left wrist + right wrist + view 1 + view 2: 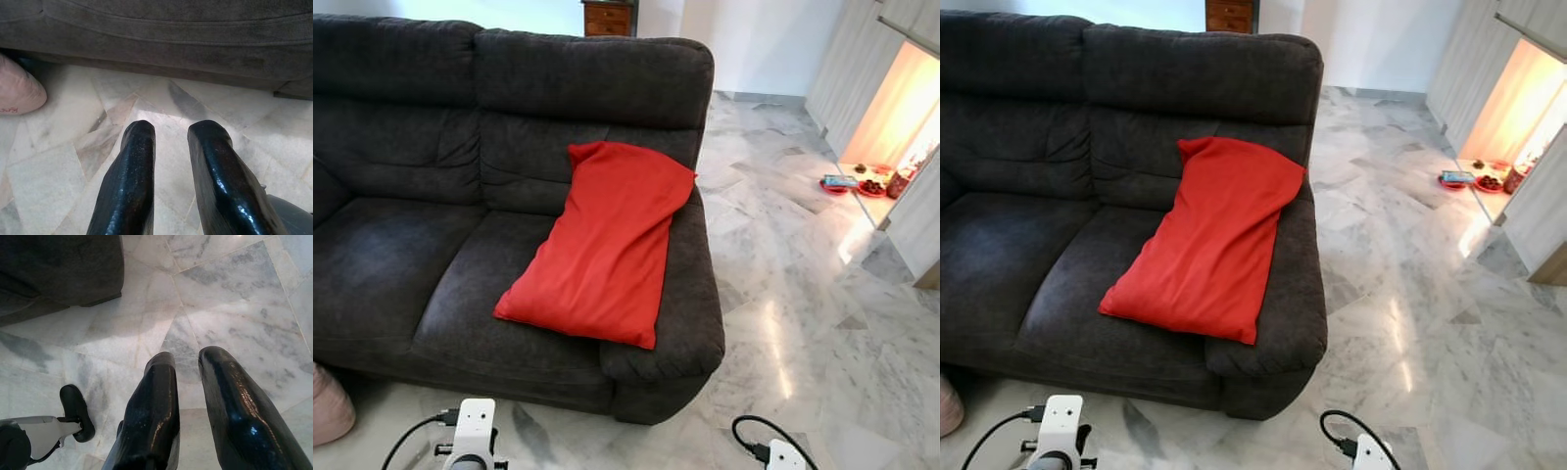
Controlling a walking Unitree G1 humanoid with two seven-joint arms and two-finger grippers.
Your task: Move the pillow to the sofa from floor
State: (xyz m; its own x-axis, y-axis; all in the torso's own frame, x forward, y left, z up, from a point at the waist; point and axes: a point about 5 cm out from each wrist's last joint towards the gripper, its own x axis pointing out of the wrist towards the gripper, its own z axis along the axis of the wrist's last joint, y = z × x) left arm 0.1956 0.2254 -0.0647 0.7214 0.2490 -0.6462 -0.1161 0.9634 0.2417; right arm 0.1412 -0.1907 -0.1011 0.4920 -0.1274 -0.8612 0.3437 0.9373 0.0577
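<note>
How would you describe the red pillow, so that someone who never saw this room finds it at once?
Start from the dark grey sofa that stands on the marble floor. On its right-hand seat, the red pillow lies slanted, its top leaning on the backrest and its side over the armrest. It is the one bright red thing on the sofa; the pale pink cushion lies on the floor.

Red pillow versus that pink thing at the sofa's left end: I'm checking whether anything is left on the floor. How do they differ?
The red pillow lies on the sofa, leaning against its backrest and armrest; the pink thing sits on the floor. The red pillow shows whole; the pink thing is cut off. Both look soft.
</note>
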